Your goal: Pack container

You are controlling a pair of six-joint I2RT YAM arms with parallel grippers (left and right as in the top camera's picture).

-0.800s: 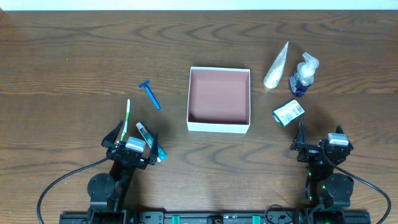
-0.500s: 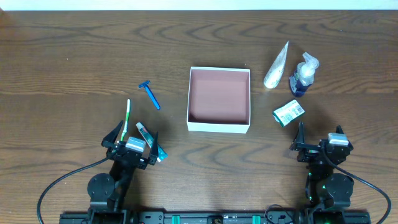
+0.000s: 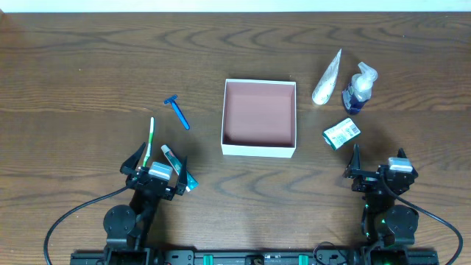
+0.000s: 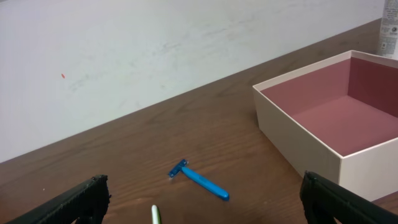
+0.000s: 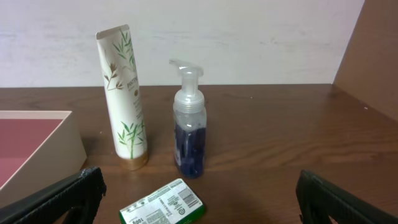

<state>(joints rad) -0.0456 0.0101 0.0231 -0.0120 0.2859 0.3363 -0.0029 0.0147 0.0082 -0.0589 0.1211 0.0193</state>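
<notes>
left wrist: container [image 4: 298, 143] cut off by right edge | toothbrush [image 4: 155, 214] seen by tip only, rest cropped below | pale object [image 4: 390, 28] clipped at top right corner, not identifiable | right wrist: green carton [image 5: 163, 210] cropped at bottom edge | overhead: middle of small tube [image 3: 171, 156] covered by left gripper [image 3: 157, 162], print too small to be read

- Toothbrush [image 3: 150, 140] and small tube [image 3: 175, 163] are lying right at the left end effector [image 3: 160, 154].
- Green box [image 3: 341, 134] is sitting just ahead of the right end effector [image 3: 377, 163].
- Bare tabletop [image 3: 202, 88] is stretching between razor [image 3: 176, 112] and container [image 3: 258, 151].
</notes>
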